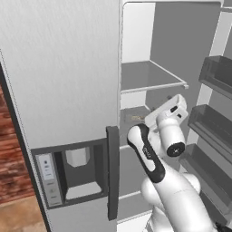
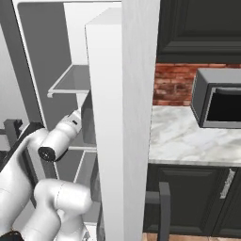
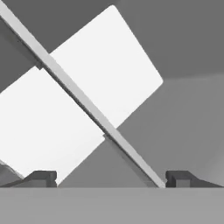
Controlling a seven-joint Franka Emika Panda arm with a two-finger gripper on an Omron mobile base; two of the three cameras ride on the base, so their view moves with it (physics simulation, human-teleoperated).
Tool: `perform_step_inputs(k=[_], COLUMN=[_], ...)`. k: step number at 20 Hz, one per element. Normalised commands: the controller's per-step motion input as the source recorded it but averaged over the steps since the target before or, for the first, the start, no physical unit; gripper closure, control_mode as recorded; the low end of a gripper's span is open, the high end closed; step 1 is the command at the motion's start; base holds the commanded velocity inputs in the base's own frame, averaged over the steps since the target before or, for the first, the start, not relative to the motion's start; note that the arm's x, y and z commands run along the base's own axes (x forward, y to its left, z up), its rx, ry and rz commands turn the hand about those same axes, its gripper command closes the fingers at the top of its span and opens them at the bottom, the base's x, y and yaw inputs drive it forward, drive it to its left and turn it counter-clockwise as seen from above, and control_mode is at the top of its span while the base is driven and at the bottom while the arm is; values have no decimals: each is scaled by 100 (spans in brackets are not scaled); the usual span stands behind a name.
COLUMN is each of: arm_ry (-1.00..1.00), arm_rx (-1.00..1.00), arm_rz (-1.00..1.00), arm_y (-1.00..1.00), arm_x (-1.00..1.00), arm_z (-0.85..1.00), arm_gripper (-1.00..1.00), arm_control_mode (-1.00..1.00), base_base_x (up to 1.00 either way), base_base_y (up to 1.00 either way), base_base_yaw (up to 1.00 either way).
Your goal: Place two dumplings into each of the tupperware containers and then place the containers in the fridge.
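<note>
The fridge [image 1: 59, 68] stands with its right door swung open, showing pale inner shelves [image 1: 149, 77]. On the middle shelf lies a grey tupperware container [image 1: 131, 120] with a small tan dumpling [image 1: 137, 118] showing in it. My white hand [image 1: 172, 108] reaches into the fridge just to the right of that container. In the hand view my gripper [image 3: 111, 178] is open, its two dark fingertips [image 3: 43, 177] set wide apart with nothing between them. It looks at the fridge's white back wall and a slanting shelf edge [image 3: 87, 105].
Dark door bins [image 1: 213, 122] line the open door on the right of my arm. The shut left door carries a dispenser panel [image 1: 72, 172] and a dark vertical handle [image 1: 113, 172]. A marble counter [image 2: 188, 136] with a microwave [image 2: 219, 99] lies right of the fridge.
</note>
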Motion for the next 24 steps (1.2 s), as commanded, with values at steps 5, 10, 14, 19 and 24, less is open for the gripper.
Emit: perform_step_inputs(k=[5, 10, 14, 19, 24], arm_ry=[0, -3, 0, 0, 0], arm_rx=[4, 0, 0, 0, 0], arm_rz=[-2, 0, 0, 0, 0], arm_y=[-20, 0, 0, 0, 0], arm_x=[-17, -13, 0, 0, 0], arm_z=[-1, 0, 0, 0, 0], arm_gripper=[-100, -100, -100, -100, -100], arm_control_mode=[-100, 100, 100, 100, 100], base_base_x=[0, -18, -60, -77, -100], base_base_y=[0, -2, -31, -29, -20], base_base_yaw=[0, 0, -3, -8, -7])
